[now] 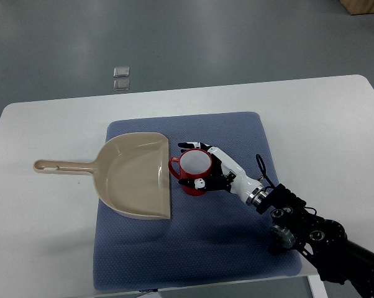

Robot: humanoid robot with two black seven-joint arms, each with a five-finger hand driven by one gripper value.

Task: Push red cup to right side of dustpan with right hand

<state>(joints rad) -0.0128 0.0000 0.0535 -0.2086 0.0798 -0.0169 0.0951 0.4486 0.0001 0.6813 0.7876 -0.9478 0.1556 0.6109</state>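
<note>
Red cup (194,172) is standing upright on the blue mat (237,133), just right of the beige dustpan (134,177), its handle nearly touching the pan's open edge. Right hand (213,171) is cradling the cup from the right, fingers curling around its wall. White table (44,217) is bearing the mat.

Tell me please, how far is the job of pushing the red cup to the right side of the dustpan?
Nearly done by position: the red cup stands upright on the blue mat, just right of the dustpan at its open edge. In hand: the right hand is wrapped around the cup. Left: let go and draw the arm away. The left arm is not visible.
</note>
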